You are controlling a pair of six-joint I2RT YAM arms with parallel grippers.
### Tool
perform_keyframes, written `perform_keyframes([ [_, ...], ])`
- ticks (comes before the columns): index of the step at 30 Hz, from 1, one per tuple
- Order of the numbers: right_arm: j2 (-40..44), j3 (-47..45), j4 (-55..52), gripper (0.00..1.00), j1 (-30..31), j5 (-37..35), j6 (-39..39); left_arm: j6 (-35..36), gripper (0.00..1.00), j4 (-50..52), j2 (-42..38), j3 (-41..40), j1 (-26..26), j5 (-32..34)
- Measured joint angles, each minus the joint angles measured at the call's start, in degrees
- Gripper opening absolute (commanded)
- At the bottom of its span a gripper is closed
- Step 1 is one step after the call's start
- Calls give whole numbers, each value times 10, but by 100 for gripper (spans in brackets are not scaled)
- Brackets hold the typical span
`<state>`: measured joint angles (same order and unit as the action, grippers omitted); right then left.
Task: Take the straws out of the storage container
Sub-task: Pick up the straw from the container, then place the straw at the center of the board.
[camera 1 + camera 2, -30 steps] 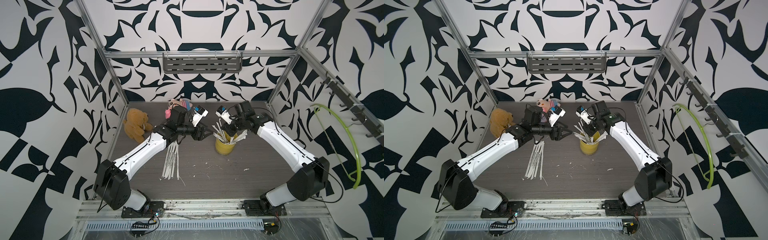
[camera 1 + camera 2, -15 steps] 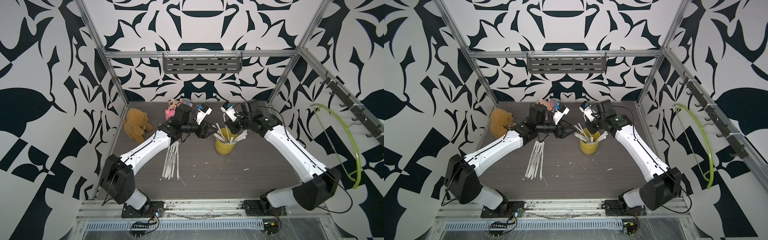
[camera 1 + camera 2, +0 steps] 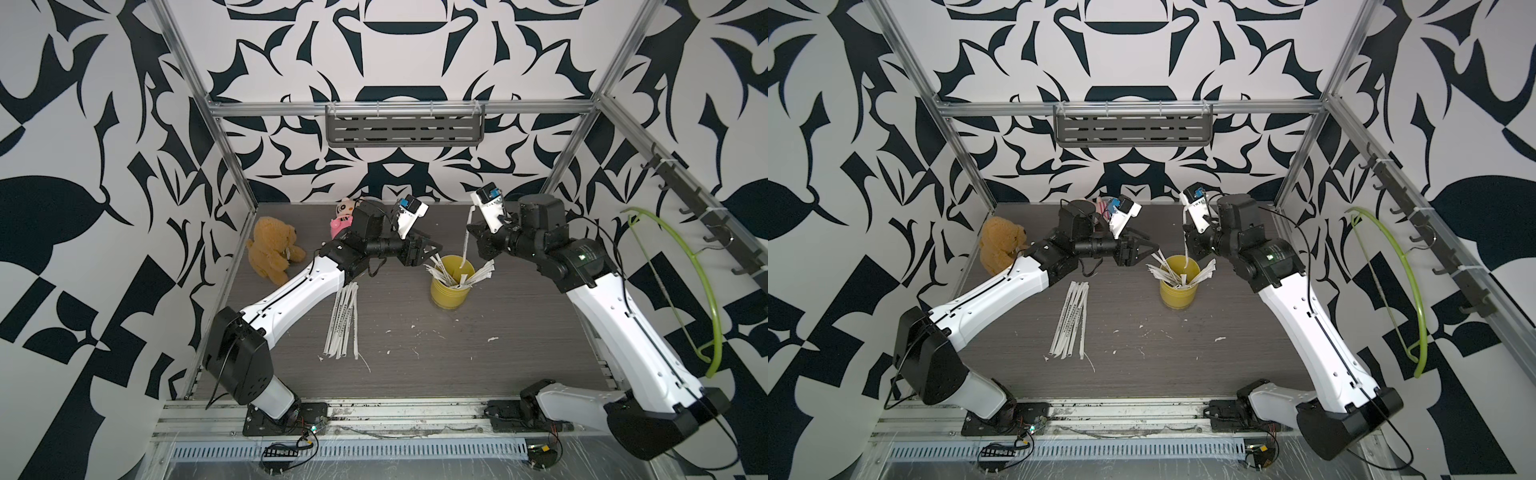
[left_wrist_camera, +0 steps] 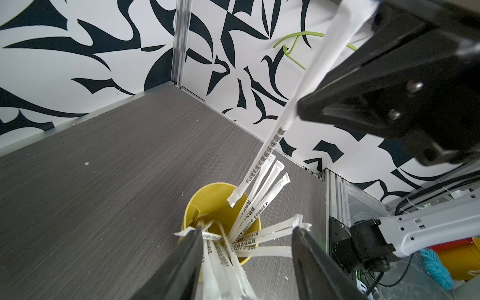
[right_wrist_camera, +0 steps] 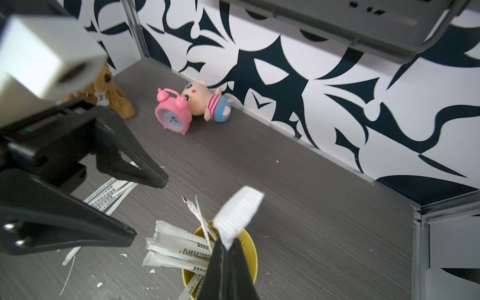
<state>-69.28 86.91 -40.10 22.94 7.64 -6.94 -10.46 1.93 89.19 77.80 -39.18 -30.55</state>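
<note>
straws (image 5: 176, 248): matt white paper wrappers, dark print; the one pinched in the right tool (image 5: 228, 246) has a crimped, ribbed end
storage container (image 3: 449, 297): smooth yellow plastic, faint sheen
counter (image 3: 519, 365): matt grey wood grain
alarm clock (image 5: 172, 118): glossy pink plastic

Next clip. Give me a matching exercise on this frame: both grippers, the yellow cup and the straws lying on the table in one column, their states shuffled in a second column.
Things
1. left gripper
2. right gripper
3. storage container
4. loose straws

States
A. lying side by side on the table
B. open
C. shut on a straw
D. standing upright, yellow

Pairs: 1-B, 2-C, 3-D, 4-A
</note>
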Motion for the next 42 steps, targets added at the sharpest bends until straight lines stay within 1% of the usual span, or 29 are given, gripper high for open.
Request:
perform_keyframes([
  [4,14,34,-11,0,0,7,26,2,62,12,-21,0,0,19],
  [7,24,56,-18,0,1,25,44,11,62,32,-52,-1,0,40],
  [11,30,87,-29,0,4,63,70,28,62,56,-109,-17,0,66],
  [16,16,127,-30,0,16,133,112,41,62,104,-183,-38,-1,107],
  [19,-6,144,-29,0,52,157,139,38,62,151,-221,-38,-1,144],
  [24,-73,149,-28,0,142,172,183,23,61,265,-256,-32,-1,199],
  [27,-123,148,-19,0,171,188,221,6,62,332,-271,-35,0,223],
  [30,-173,146,-14,0,186,200,255,-12,62,382,-293,-52,7,241],
  [32,-203,143,-10,0,194,205,277,-22,62,411,-309,-70,19,250],
  [34,-230,137,-6,0,201,210,299,-31,62,438,-322,-89,45,253],
  [39,-306,135,4,0,219,217,355,-45,61,477,-331,-129,137,247],
  [42,-358,137,9,0,226,221,384,-47,61,483,-330,-146,170,234],
])
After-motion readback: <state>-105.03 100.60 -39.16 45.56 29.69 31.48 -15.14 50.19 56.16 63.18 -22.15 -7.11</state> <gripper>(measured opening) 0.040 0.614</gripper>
